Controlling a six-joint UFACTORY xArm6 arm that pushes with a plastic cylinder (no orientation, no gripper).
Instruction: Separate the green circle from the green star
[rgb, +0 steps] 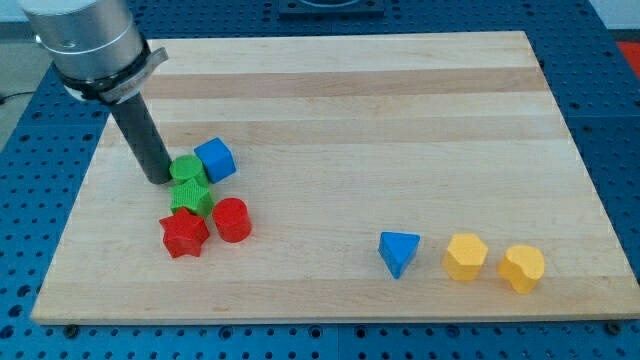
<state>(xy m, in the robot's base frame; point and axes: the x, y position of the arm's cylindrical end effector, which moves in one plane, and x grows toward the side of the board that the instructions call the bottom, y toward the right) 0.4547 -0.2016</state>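
Observation:
The green circle (187, 169) sits at the view's left, touching the green star (190, 197) just below it. My tip (160, 179) rests on the board right against the green circle's left side. A blue cube (215, 159) touches the circle on its right. A red star (184, 234) and a red cylinder (231, 220) lie just below the green star, touching it.
A blue triangle (399, 252), a yellow hexagon (465, 257) and a yellow heart (522, 267) stand in a row at the view's bottom right. The wooden board (400, 120) has its left edge close to my tip.

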